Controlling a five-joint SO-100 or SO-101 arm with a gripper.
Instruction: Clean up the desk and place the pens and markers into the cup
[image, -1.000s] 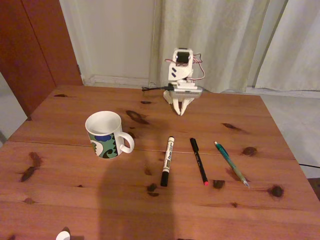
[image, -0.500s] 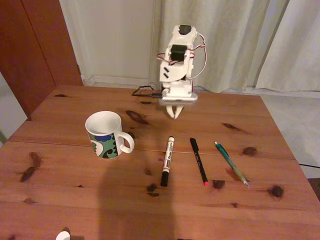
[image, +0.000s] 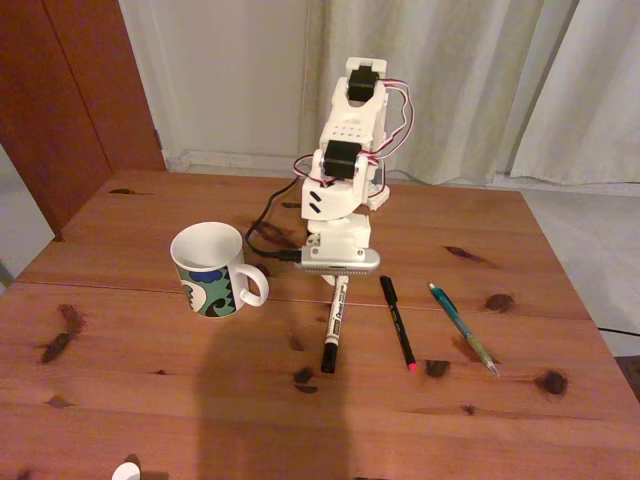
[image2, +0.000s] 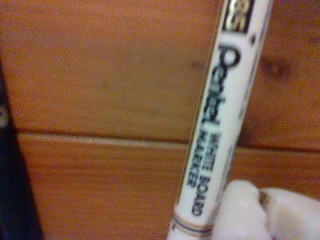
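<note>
On the desk (image: 140, 400) the three pens and markers lie side by side: a white marker (image: 333, 325) with black ends, a black pen (image: 397, 320) with a red tip, and a teal-green pen (image: 463, 327). The patterned white cup (image: 208, 268) stands upright to their left, handle toward the marker. My gripper (image: 335, 283) hangs low over the marker's far end, its fingers hidden under the white head. In the wrist view the marker (image2: 215, 125) runs up the frame, still flat on the wood. Both white fingertips sit close by its right side.
The arm's black cable (image: 262, 238) loops on the desk between the cup and the arm base. A small white object (image: 126, 470) lies at the near edge. Curtains and a wall stand behind the desk; the floor drops off to the right.
The arm has unfolded from the back of the desk and swung forward, bringing the gripper from near its base to just over the white marker's far end.
</note>
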